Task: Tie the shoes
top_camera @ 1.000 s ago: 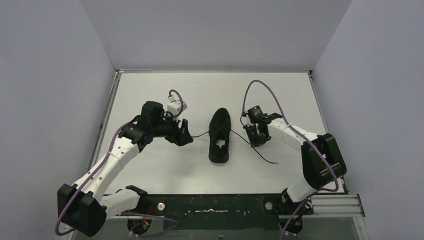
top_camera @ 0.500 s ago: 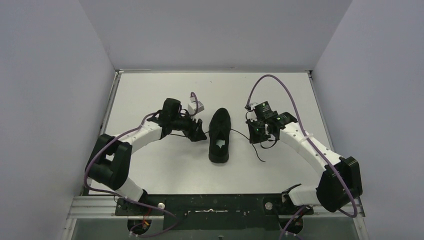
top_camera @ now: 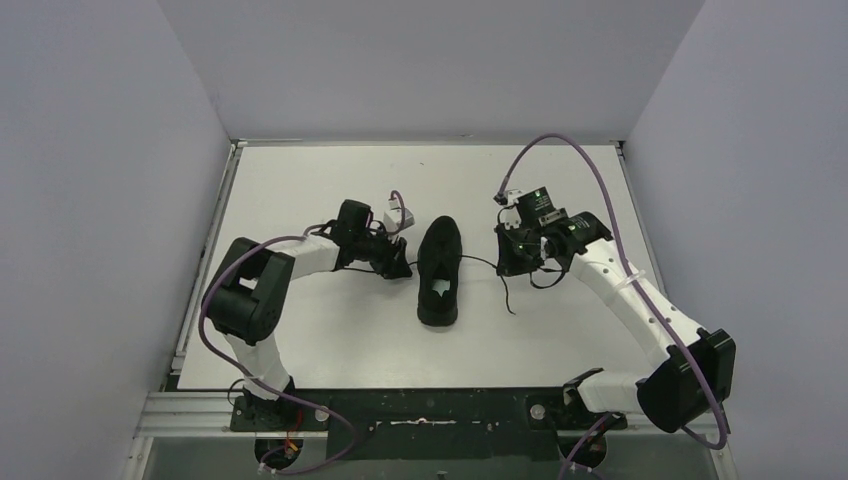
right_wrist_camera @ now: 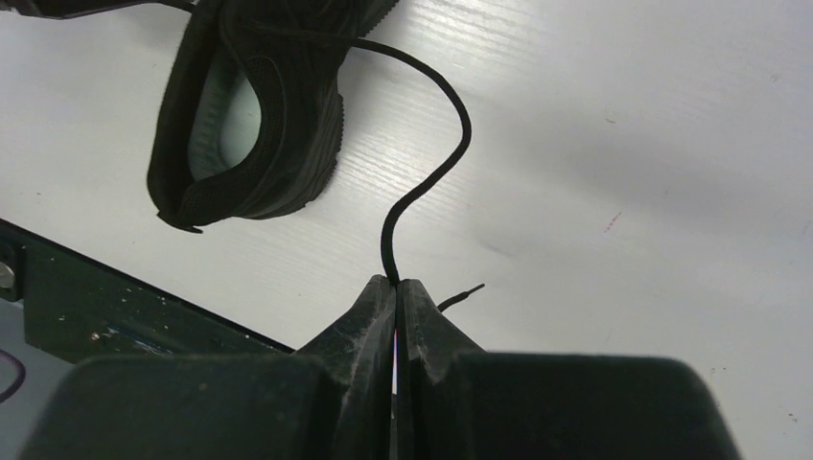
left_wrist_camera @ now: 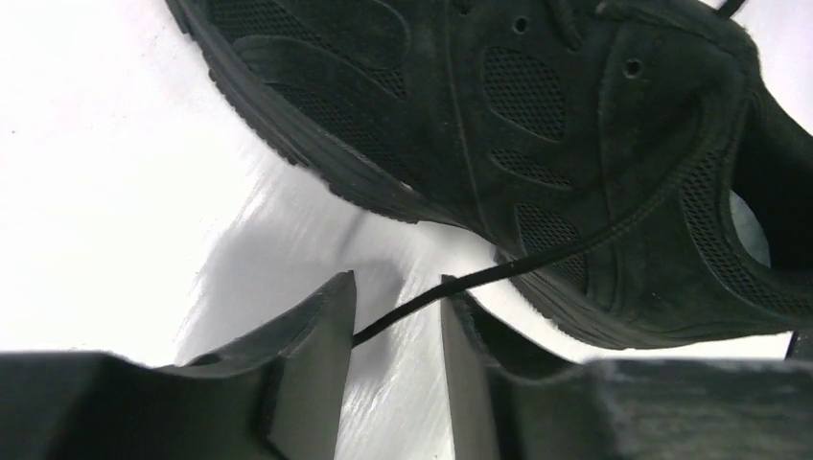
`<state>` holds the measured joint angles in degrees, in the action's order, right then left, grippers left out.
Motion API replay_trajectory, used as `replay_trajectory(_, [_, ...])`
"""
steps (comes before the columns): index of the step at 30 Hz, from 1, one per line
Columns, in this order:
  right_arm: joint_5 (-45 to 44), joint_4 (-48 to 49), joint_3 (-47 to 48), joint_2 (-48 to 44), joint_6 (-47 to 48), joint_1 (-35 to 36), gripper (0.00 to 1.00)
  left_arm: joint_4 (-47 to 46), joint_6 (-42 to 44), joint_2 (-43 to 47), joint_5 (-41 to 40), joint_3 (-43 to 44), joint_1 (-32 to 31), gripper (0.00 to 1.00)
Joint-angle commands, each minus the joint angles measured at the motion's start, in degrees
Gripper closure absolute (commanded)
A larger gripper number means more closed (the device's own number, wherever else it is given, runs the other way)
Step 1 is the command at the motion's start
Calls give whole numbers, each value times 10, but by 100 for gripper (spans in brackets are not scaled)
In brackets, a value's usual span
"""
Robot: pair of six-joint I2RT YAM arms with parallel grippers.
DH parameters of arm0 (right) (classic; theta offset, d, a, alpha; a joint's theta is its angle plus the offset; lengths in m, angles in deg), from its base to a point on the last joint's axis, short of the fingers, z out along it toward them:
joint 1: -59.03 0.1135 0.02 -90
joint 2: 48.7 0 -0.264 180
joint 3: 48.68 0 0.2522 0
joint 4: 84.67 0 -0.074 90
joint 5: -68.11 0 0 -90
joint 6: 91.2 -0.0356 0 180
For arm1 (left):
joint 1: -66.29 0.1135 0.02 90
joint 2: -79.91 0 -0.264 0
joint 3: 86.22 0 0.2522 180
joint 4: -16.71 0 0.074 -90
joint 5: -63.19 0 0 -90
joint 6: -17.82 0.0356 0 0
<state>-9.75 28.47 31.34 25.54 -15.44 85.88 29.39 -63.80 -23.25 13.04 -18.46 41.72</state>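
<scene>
The shoe (top_camera: pixel 438 272) lay in the middle of the table (top_camera: pixel 330 330), toe pointing far. The right gripper (right_wrist_camera: pixel 395 285) was pinched shut on the right lace (right_wrist_camera: pixel 443 158), likely to pull it sideways. The left gripper (left_wrist_camera: pixel 397 309) sat just left of the shoe, its jaws apart with the left lace (left_wrist_camera: pixel 537 257) between them, ready to grab. Both sides had room, and the walls (top_camera: pixel 100 200) stood well away.
</scene>
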Motion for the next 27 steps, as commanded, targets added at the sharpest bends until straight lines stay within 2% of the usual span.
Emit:
replay_trajectory(1, [19, -9, 41, -22, -27, 3, 100, -31, 11, 1, -16, 31, 6, 73])
replay_trajectory(2, [24, -11, 42, -23, -35, 3, 100, -30, 4, 13, -21, 28, 7, 80])
replay_trajectory(3, [33, -9, 42, -26, -45, 3, 100, -29, -6, 26, -29, 21, 7, 83])
replay_trajectory(7, [88, -2, 55, -28, -101, 2, 100, -41, -55, 88, -42, -18, 5, 86])
replay_trajectory(11, [159, 35, 71, -19, -205, -14, 100, -51, -109, 125, -58, -45, -5, 88])
replay_trajectory(15, [208, 121, 76, -12, -308, -24, 100, -88, -158, 146, -80, -62, -20, 90])
replay_trajectory(18, [209, 183, 92, 1, -360, -31, 100, -121, -189, 156, -78, -74, -21, 90])
replay_trajectory(23, [205, 338, 84, 31, -444, -39, 100, -118, -199, 170, -76, -73, -23, 91])
replay_trajectory(27, [204, 417, 78, 52, -486, -39, 100, -105, -206, 179, -82, -66, -31, 93])
